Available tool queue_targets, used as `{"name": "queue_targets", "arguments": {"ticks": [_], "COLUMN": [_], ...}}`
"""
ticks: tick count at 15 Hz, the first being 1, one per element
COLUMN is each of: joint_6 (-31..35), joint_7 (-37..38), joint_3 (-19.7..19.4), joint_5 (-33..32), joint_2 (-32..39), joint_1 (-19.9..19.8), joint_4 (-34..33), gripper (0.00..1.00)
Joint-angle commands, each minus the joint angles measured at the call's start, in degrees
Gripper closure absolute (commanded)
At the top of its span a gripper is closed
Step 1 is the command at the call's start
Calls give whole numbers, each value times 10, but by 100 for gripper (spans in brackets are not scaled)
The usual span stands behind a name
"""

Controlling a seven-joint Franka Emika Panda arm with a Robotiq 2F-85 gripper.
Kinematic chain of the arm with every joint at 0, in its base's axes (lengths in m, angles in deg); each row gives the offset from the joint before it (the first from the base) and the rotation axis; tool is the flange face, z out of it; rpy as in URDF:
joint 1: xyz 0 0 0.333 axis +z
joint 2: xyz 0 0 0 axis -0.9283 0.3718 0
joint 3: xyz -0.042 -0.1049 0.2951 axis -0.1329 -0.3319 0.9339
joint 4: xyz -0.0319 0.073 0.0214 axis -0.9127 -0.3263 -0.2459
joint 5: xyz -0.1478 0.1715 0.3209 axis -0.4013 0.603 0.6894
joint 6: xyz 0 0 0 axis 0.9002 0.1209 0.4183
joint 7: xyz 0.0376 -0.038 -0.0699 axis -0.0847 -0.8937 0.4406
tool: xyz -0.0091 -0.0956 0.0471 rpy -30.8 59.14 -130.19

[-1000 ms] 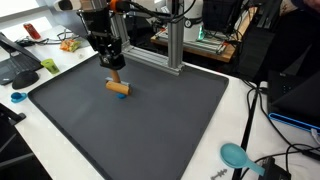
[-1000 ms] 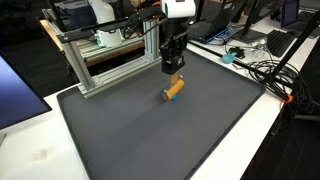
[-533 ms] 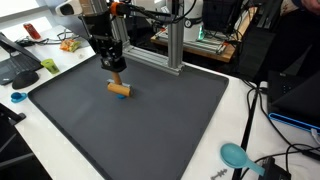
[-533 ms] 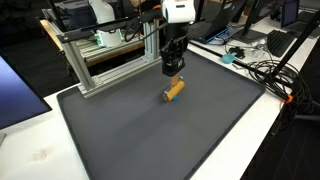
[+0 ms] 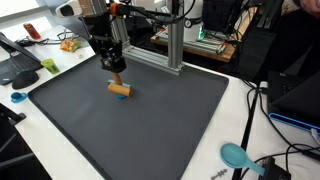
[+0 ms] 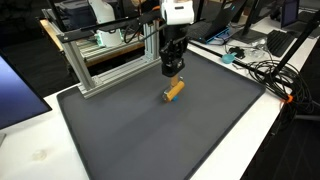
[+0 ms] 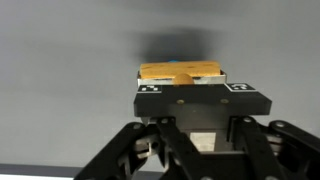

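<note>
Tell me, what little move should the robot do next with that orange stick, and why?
Probably ease the tool straight down a little. It holds the orange stick by its handle over the dark mat, and the wrist view shows the stick lined up right under the fingers.

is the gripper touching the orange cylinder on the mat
Yes. In both exterior views the gripper hangs just over the orange cylinder, its tips meeting the cylinder's handle; the wrist view shows it closed on the handle.

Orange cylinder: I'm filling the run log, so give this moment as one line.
gripper | right above orange cylinder | cylinder held over dark mat | jaws closed on its handle
</note>
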Motion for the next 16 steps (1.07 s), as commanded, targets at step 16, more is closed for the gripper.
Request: {"name": "queue_targets", "arguments": {"ticks": [16], "joint_6": [-49], "joint_7": [-13], "joint_3": [12], "joint_5": [27], "joint_2": [49], "joint_1": [-15], "joint_4": [-52], "gripper": [78]}}
